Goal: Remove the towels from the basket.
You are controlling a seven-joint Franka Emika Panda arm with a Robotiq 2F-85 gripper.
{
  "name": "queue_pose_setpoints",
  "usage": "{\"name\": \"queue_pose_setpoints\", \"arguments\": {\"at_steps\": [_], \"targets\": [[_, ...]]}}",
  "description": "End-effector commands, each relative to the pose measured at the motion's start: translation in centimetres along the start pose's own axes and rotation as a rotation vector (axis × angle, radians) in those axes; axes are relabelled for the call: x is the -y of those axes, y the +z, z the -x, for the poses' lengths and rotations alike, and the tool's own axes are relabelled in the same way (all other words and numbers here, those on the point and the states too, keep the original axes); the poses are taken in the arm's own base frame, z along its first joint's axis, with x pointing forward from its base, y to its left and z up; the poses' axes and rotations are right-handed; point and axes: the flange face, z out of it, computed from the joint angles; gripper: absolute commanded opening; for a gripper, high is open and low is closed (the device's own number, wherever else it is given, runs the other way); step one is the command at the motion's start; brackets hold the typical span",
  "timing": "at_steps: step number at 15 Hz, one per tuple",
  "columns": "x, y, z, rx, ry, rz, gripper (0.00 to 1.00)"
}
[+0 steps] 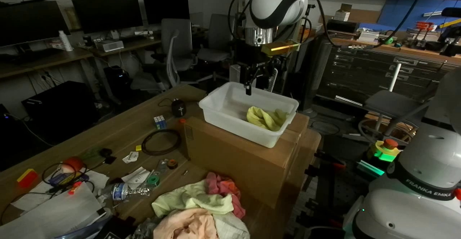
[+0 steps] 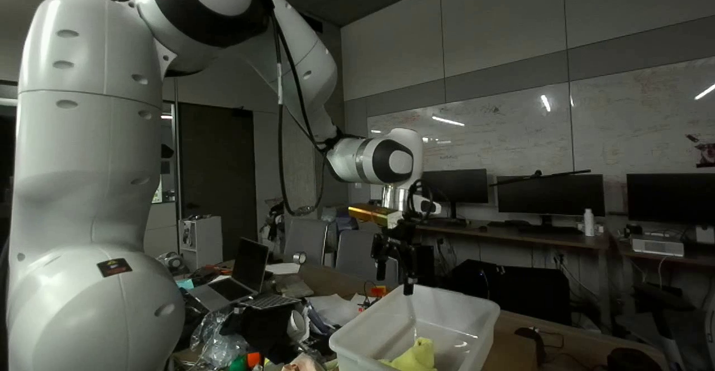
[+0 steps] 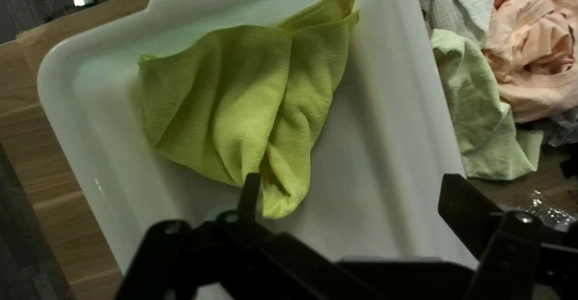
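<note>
A white plastic basket stands on a cardboard box; it also shows in an exterior view and in the wrist view. One crumpled yellow-green towel lies at one end of the basket floor; it shows in both exterior views. My gripper is open and empty above the basket, apart from the towel; one finger overlaps the towel's lower tip in the wrist view. Both exterior views show the gripper pointing down. Light green, peach, white and red towels lie heaped outside the basket.
The cardboard box raises the basket above the wooden table. A black round object, puzzle cube, cable coil, plastic bottle and papers lie on the table. A laptop stands farther along it.
</note>
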Motion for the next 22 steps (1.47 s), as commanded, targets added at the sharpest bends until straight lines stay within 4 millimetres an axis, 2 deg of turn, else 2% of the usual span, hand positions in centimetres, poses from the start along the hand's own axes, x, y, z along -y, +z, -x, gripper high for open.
{"name": "queue_pose_setpoints", "arguments": {"at_steps": [1, 6, 13, 18, 21, 22], "targets": [[-1.4, 2.1, -1.6, -0.032, -0.049, 0.002, 1.00], [-3.3, 6.2, -4.2, -0.061, -0.060, -0.004, 1.00], [-5.0, 11.9, -6.5, -0.025, -0.095, 0.013, 1.00], [-5.4, 14.1, -7.9, -0.053, -0.116, 0.038, 1.00], [-5.4, 14.7, -8.4, -0.076, -0.116, 0.050, 1.00], [-5.4, 14.8, -8.6, -0.078, -0.116, 0.054, 0.93]]}}
